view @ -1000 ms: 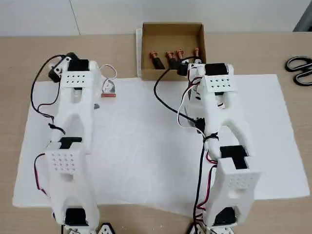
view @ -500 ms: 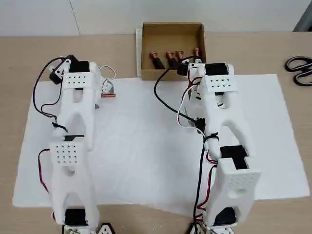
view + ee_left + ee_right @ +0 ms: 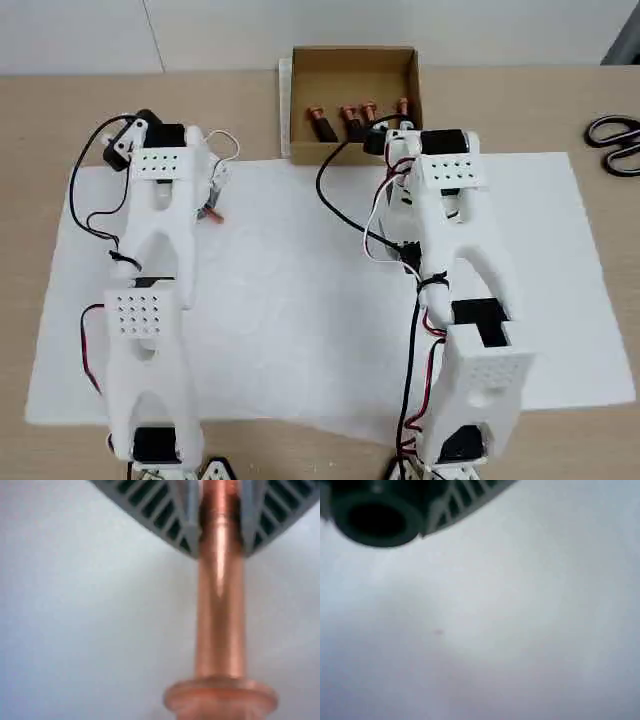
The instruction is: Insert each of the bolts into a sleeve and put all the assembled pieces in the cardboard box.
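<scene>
Left gripper [image 3: 212,198] now tilts its copper bolt [image 3: 220,610], which lay level a moment ago, down toward the paper sheet [image 3: 300,300]. Position is left of the cardboard box [image 3: 350,80], off its front left corner. Fingers are clenched on the shank, with the head at the far end. Inside the box, four assembled pieces [image 3: 350,120] lie along the front wall. Right gripper [image 3: 380,502], just before the box's front right corner, grasps a black sleeve [image 3: 375,522] with its bore open, above the sheet.
</scene>
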